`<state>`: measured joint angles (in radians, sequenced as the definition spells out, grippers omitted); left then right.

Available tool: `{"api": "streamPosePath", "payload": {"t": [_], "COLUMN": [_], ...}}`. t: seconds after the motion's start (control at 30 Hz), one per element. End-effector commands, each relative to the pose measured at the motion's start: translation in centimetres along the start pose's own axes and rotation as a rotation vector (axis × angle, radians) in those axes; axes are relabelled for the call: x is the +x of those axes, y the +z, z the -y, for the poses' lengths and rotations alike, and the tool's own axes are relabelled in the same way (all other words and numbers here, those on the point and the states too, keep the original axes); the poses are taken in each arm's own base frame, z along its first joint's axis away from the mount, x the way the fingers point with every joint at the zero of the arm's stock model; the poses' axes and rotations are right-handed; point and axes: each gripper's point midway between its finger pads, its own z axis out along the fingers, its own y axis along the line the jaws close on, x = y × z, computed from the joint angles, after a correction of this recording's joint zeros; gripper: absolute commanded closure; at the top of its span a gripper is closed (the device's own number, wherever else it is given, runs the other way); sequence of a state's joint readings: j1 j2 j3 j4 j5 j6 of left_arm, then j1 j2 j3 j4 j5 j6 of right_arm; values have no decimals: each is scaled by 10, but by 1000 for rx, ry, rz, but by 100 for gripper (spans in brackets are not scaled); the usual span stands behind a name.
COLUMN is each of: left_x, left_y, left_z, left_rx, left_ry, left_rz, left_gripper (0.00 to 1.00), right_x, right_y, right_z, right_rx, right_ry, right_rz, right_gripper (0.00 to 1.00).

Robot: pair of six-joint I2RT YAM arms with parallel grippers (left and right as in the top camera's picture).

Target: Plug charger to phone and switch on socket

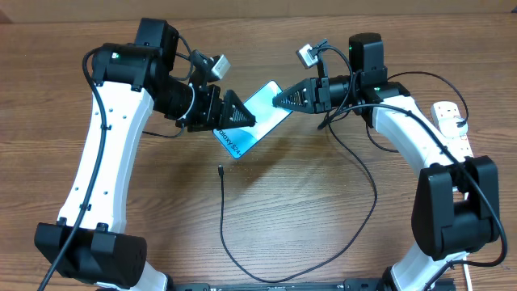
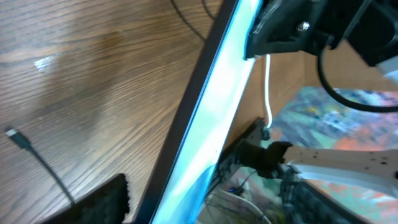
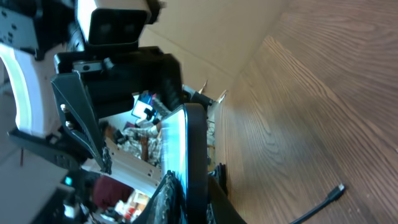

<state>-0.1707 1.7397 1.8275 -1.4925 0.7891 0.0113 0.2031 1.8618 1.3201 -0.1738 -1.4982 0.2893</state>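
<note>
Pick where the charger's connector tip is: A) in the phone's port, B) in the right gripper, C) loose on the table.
C: the connector tip lies on the table, apart from the phone held by the left gripper and right gripper.

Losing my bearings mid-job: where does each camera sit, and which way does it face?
Overhead: fixed above, facing straight down at the wooden table; both arms show, left end effector and right end effector meeting at the slim blue-white-screened smartphone.
Left wrist: arm-mounted, looks along the phone's edge towards the right end effector; its own dark finger pad shows bottom left.
Right wrist: arm-mounted, looks back at the left end effector; its own fingers flank the phone.
Shared: both wrist views catch the thin black cable's connector tip.
</note>
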Motion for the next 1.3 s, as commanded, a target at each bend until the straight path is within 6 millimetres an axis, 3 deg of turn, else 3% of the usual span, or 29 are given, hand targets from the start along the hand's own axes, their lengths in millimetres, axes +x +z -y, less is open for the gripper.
{"api": "streamPosePath", "payload": {"t": [0.0,0.1,0.37,0.47,0.63,0.7,0.8,0.83,0.87,1.07,1.13,1.17,1.2,1.27], "left_x": [-3,-2,10,12,26,32,34,34,34,34,34,34,34,33], "left_y": [-1,-1,3,11,35,51,56,56,56,54,54,54,54,54], "left_z": [-3,-3,-2,0,-2,-7,-9,-9,-9,-11,-11,-10,-10,-10], "left_rx": [-47,-47,-34,-25,7,24,27,27,27,27,32,33,33,33], "left_ry": [85,147,290,323,355,326,313,314,313,300,297,297,295,294], "left_rz": [8,2,-53,-85,-207,-282,-306,-306,-306,-305,-301,-301,-301,-300], "left_gripper": [13,8,15,14,22,36,48,62,69,93,96,96,96,96], "right_x": [5,6,13,19,25,25,25,25,25,23,21,20,19,16], "right_y": [4,5,22,35,45,45,45,45,45,41,37,36,34,28], "right_z": [-11,-13,-19,-23,-27,-27,-26,-26,-26,-25,-24,-23,-22,-20], "right_rx": [-64,-76,-103,-122,-140,-139,-139,-139,-138,-131,-126,-123,-120,-110], "right_ry": [-105,-113,-118,-117,-116,-113,-111,-112,-113,-113,-113,-113,-112,-113], "right_rz": [-28,-32,-70,-98,-123,-123,-123,-122,-121,-112,-105,-101,-96,-83], "right_gripper": [96,97,97,97,97,97,97,97,97,97,97,88,67,8]}}
